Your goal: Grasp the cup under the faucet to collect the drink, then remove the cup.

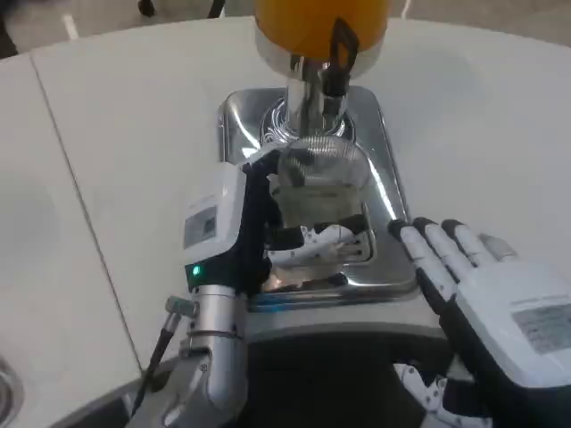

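Note:
A clear plastic cup (323,166) stands on the shiny metal drip tray (385,178) directly below the black faucet lever (340,55) of the orange drink dispenser (321,22). My left hand (234,223) is at the cup's left side, its fingers (312,236) wrapped around the cup's lower front, gripping it. No liquid is plainly visible in the cup. My right hand (482,290) hovers above the table to the right of the tray, fingers straight and apart, holding nothing.
The dispenser's chrome column (308,102) rises right behind the cup. The white table (116,134) spreads left and right of the tray, with a seam (80,205) running down its left part. The table's front edge curves just below the tray.

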Action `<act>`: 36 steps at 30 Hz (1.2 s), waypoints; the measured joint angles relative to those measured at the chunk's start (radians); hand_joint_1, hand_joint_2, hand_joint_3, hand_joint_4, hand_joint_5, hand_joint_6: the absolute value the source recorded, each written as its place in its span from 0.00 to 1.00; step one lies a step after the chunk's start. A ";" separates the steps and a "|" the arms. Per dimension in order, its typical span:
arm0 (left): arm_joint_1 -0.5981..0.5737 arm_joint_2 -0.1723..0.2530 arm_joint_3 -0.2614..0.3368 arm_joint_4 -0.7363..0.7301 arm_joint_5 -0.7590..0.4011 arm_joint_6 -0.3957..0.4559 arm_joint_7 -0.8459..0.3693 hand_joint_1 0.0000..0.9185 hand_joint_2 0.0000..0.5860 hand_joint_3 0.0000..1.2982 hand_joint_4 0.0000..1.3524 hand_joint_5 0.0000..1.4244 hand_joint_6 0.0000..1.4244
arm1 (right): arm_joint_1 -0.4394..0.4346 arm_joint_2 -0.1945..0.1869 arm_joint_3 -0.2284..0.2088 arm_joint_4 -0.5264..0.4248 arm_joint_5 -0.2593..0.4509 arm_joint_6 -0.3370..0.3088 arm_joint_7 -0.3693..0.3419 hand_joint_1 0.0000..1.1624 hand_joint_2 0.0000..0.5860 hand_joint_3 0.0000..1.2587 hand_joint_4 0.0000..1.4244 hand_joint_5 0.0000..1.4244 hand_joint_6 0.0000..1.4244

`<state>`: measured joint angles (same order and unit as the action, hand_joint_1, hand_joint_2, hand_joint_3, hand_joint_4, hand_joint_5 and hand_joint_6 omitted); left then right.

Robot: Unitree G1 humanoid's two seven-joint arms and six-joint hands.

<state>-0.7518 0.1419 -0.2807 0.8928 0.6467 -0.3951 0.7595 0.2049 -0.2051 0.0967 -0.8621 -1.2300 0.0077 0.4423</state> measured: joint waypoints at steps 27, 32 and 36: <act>0.171 0.170 0.044 -0.306 -0.016 -0.028 -0.057 0.46 0.10 0.18 0.14 0.47 0.61 | 0.008 0.089 0.029 -0.013 0.035 0.009 -0.039 0.42 0.89 0.00 0.00 0.00 0.05; 0.325 0.262 0.112 -0.501 -0.001 0.036 -0.082 0.45 0.10 0.10 0.07 0.35 0.44 | -0.019 0.153 0.029 -0.014 0.083 0.043 -0.051 0.42 0.88 0.00 0.00 0.00 0.05; 0.448 0.298 0.165 -0.648 -0.012 0.086 -0.154 0.43 0.11 0.00 0.00 0.25 0.27 | -0.106 0.200 0.029 0.003 0.123 0.087 -0.054 0.42 0.88 0.00 0.00 0.00 0.05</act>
<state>-0.3041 0.4399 -0.1154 0.2450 0.6350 -0.3090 0.6058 0.0988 -0.0053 0.1258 -0.8590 -1.1066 0.0942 0.3885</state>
